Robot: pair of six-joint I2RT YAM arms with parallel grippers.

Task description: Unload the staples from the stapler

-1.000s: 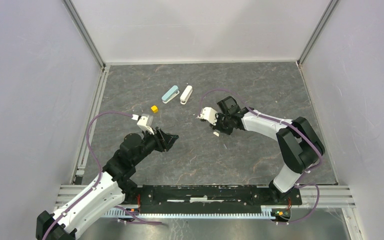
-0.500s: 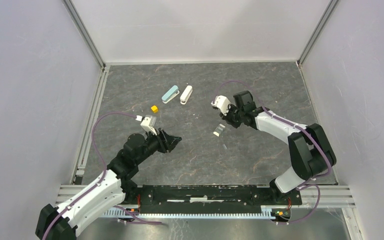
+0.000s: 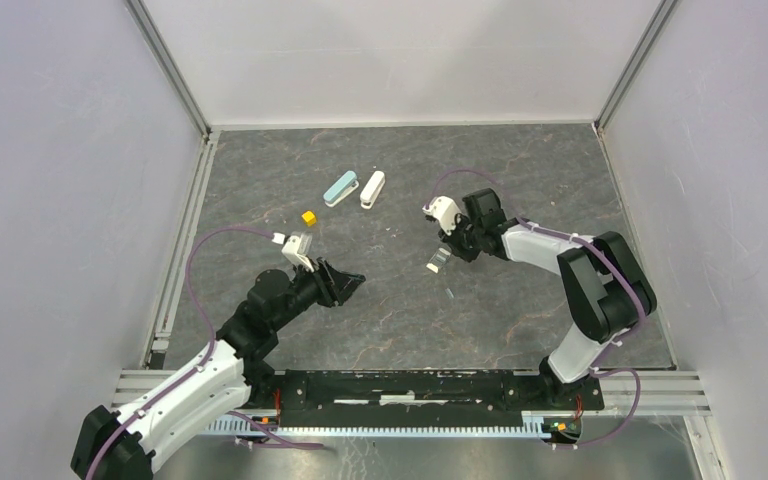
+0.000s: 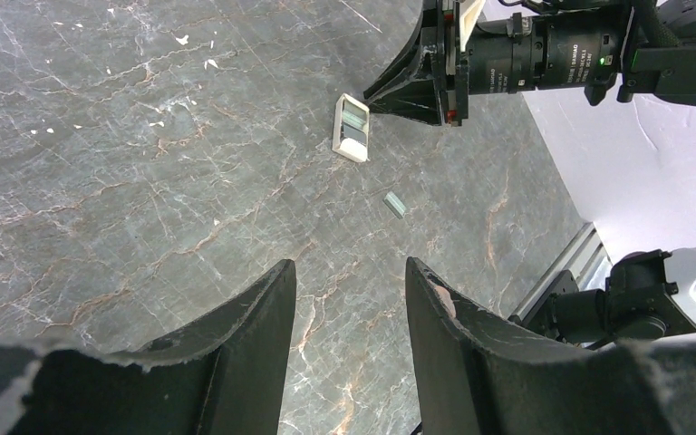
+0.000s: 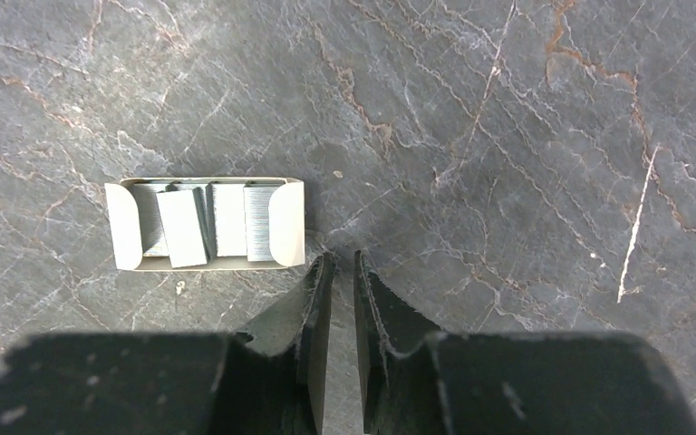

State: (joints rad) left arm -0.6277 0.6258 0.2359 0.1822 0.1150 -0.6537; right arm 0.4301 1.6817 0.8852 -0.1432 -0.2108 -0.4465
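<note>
On the dark grey marbled tabletop (image 3: 400, 330), a little toward 3 o'clock from its middle in the overhead view, lay a small open whitish box of grey staple strips. The right wrist view showed it (image 5: 205, 224) as a shallow whitish holder lying flat, with ribbed grey strips side by side inside. At about 5 o'clock from it, near but apart, more staples (image 3: 450, 294) rested on the stone as a very thin, short silvery sliver, also seen from the left wrist (image 4: 394, 203) on the near side of the box. The right gripper (image 3: 457, 252) stood at 2 o'clock of the box, its black fingers pressed almost together with nothing between them. Their tips (image 5: 343, 263) sat just beside the holder's near corner, and whether they touched it could not be told. The left gripper (image 3: 357, 281) hung well apart at 8 o'clock of the box, its fingers (image 4: 263, 335) spread and empty, aimed toward it. A small yellow cube (image 3: 308, 217) sat at 11 o'clock of that gripper. Farther back, a teal stapler and a longer white stapler lay side by side.
</note>
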